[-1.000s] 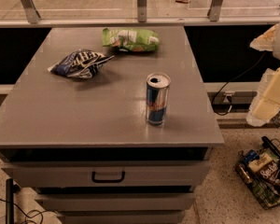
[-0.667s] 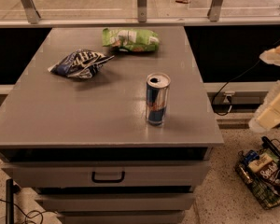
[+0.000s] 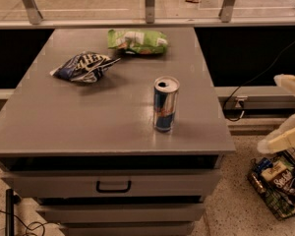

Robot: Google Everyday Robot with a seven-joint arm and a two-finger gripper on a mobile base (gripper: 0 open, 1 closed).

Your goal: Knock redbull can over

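The redbull can (image 3: 165,104) stands upright on the grey cabinet top (image 3: 88,122), toward its front right, blue and silver with its open silver top showing. My gripper (image 3: 288,110) is at the right edge of the view, off the side of the cabinet and well to the right of the can. Its two cream fingers (image 3: 281,139) stand apart with nothing between them. It does not touch the can.
A blue-and-white snack bag (image 3: 83,66) lies at the back left and a green-and-white chip bag (image 3: 137,41) at the back middle. Drawers (image 3: 113,185) sit below the top. A wire basket of snacks (image 3: 280,183) stands on the floor at right.
My gripper has moved downward along the right edge of the view. The can and the bags have not moved.
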